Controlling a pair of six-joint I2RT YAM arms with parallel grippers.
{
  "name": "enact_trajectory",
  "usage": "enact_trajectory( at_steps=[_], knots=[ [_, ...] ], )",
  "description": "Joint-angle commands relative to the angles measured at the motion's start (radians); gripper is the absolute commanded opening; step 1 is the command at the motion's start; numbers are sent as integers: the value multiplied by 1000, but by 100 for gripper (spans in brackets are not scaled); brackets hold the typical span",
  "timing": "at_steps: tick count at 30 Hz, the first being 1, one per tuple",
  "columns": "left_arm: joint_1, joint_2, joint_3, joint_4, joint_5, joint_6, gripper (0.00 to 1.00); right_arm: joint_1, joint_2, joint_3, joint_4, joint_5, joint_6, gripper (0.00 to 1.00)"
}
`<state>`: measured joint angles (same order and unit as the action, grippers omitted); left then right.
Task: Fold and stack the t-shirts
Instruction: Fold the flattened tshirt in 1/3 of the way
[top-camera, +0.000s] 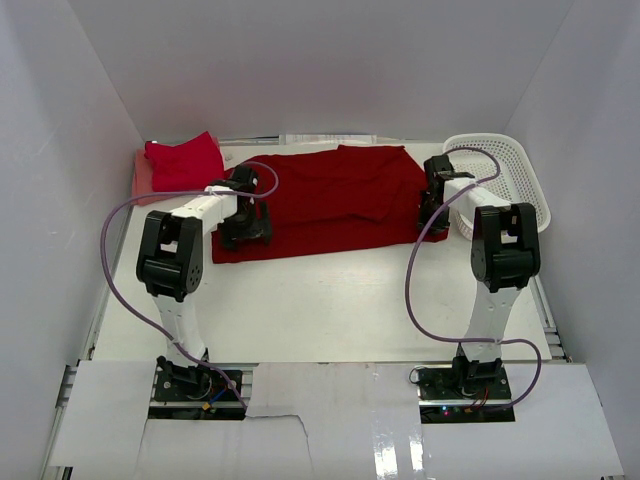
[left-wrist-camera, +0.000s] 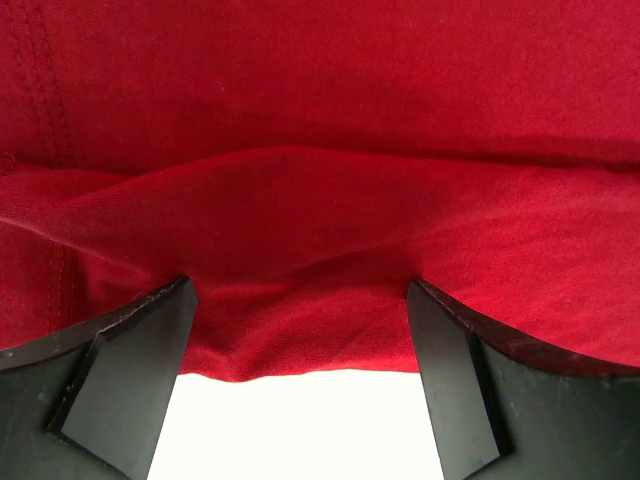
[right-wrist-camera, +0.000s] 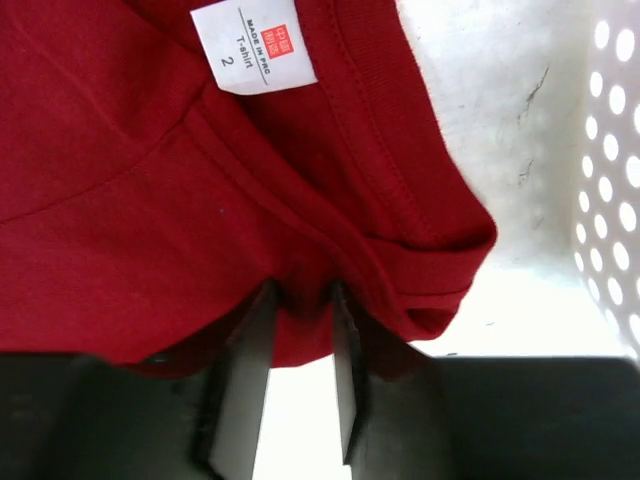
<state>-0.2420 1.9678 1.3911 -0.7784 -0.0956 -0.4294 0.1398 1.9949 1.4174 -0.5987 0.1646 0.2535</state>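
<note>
A dark red t-shirt (top-camera: 335, 200) lies partly folded across the back of the table. My left gripper (top-camera: 246, 228) is at its near left edge. In the left wrist view the gripper (left-wrist-camera: 300, 375) is open, jaws wide apart, with the shirt's hem (left-wrist-camera: 300, 340) lying between them over the white table. My right gripper (top-camera: 432, 208) is at the shirt's right end. In the right wrist view the gripper (right-wrist-camera: 295, 345) is closing on a bunched fold of the shirt (right-wrist-camera: 120, 200) near the collar and its white size label (right-wrist-camera: 255, 45). Folded red shirts (top-camera: 183, 163) are stacked at the back left.
A white perforated basket (top-camera: 505, 180) stands at the back right, close to my right gripper; its wall shows in the right wrist view (right-wrist-camera: 615, 150). White walls enclose the table on three sides. Purple cables loop beside both arms.
</note>
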Motion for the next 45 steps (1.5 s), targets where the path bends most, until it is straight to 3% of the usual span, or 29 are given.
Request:
enact_trajectory(
  at_steps=[1, 5, 9, 14, 19, 24, 31, 37, 40, 45],
  knots=[
    [-17, 20, -12, -33, -41, 14, 98, 7, -11, -29, 19, 35, 0, 31],
    [-54, 10, -41, -74, -75, 6, 98, 43, -85, -124, 5, 70, 6, 30],
    [-89, -68, -165, -102, -70, 0, 98, 112, -195, -294, -84, 205, 23, 40],
    [-118, -148, -260, -125, -75, -9, 98, 156, -248, -412, -157, 210, 36, 43],
    [-125, -217, -306, -159, -154, -43, 98, 214, -274, -425, -262, 256, 91, 54],
    [-125, -274, -349, -188, -211, -104, 98, 254, -301, -399, -391, 395, 197, 63],
    [-125, -343, -293, -220, -262, -147, 98, 287, -462, -283, -446, 432, 237, 67],
    [-132, -405, -153, -211, -107, -143, 98, 377, -528, -192, -302, 253, 144, 68],
    [-158, -379, -83, -211, -95, -146, 98, 397, -525, -241, -164, 58, 113, 65],
    [-164, -360, -69, -185, -92, -154, 98, 397, -466, -296, -17, -66, 124, 61]
  ],
)
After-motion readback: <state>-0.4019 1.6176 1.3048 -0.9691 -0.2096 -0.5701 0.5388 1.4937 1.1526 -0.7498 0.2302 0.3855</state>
